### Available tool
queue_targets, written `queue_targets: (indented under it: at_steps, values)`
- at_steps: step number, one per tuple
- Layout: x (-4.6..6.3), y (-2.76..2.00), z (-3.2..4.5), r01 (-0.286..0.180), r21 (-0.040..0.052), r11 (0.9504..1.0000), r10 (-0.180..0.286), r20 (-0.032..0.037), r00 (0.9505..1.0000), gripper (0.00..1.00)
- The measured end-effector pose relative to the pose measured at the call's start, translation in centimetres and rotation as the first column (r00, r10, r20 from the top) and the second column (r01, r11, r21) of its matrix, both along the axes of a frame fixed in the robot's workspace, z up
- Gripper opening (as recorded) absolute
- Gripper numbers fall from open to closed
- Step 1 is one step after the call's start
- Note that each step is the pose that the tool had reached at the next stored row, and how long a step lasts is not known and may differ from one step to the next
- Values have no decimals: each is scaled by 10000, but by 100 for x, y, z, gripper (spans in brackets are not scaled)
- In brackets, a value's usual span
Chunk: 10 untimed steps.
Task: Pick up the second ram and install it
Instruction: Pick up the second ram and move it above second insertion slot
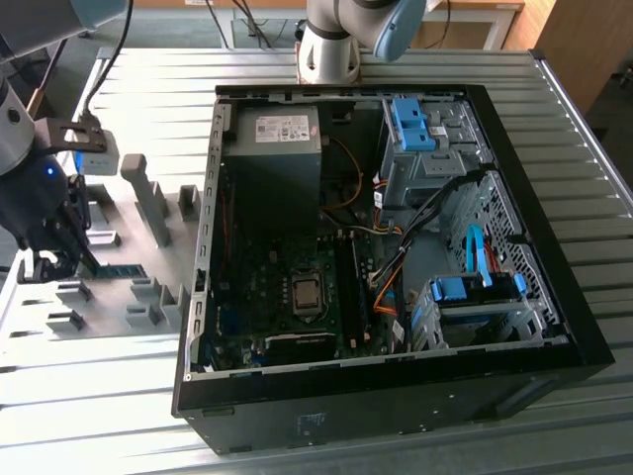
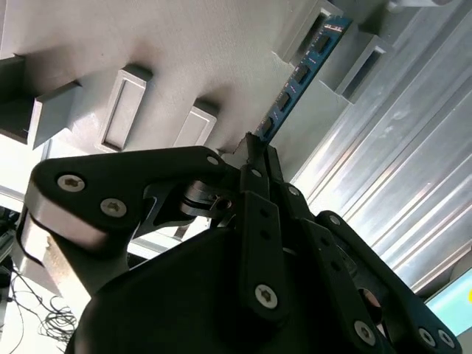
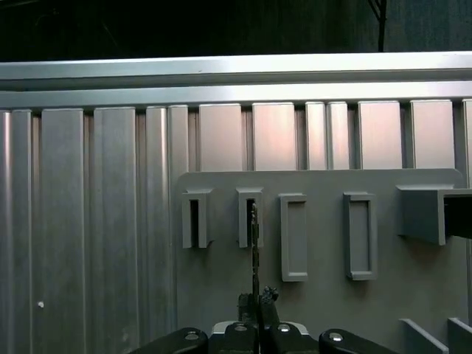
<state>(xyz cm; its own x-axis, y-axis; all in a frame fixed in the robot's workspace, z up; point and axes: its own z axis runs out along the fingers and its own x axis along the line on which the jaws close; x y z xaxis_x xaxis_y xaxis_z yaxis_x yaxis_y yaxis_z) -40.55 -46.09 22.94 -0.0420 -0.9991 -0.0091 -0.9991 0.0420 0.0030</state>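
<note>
in the second wrist view the gripper (image 2: 254, 151) has its two dark fingers (image 2: 259, 192) drawn together on the near end of the second ram (image 2: 295, 81), a thin blue stick with a row of black chips that runs straight away from the fingertips. in the first wrist view the same stick shows edge-on as a fine line (image 3: 254, 251) rising from the pinched fingertips of the gripper (image 3: 257, 301). its far end reaches one of the small raised slot blocks (image 3: 250, 217) on a grey holder plate (image 3: 317, 295). whether the stick rests in that block or sits just clear of it cannot be told. the plate lies on a ribbed metal table (image 3: 88, 221). in the exterior view the gripper (image 1: 79, 259) is low over the holder plate (image 1: 119, 213) at the exterior view's left, with the blue stick (image 1: 124, 269) lying flat just beside it. further toward the exterior view's right, well apart from the plate's slots, an open black computer case (image 1: 396, 396) lies on its side on the table (image 1: 119, 396), showing a motherboard (image 1: 267, 287), a grey power supply (image 1: 272, 148) and blue drive brackets (image 1: 410, 124). behind the case stands the arm's base (image 1: 331, 49).
</note>
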Motion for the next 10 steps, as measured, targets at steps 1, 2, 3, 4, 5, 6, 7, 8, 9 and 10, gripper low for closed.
queue_targets:
  at_steps: [1, 2, 3, 4, 5, 6, 7, 8, 9, 10]
  values:
    - [0, 0, 9, 0, 1, 10000, 0, 0, 10000, 13]
    - [0, 0, 19, 0, 2, 10000, 0, 0, 10000, 13]
    - [0, 0, 28, 0, 4, 10000, 0, 0, 10000, 13]
    - [0, 0, 38, 0, 4, 10000, 0, 0, 10000, 13]
    - [0, 0, 49, 0, 4, 10000, 0, 0, 10000, 13]
    - [0, 0, 60, 0, 5, 10000, 0, 1, 10000, 13]
    - [0, 0, 69, 0, 5, 10000, 0, 1, 10000, 13]
    - [0, 0, 77, 0, 5, 10000, 0, 2, 10000, 13]
    - [-1, 0, 86, -1, 9, 10000, 1, 1, 10000, 13]
    - [-1, 0, 95, 0, 15, 10000, 0, 2, 10000, 13]
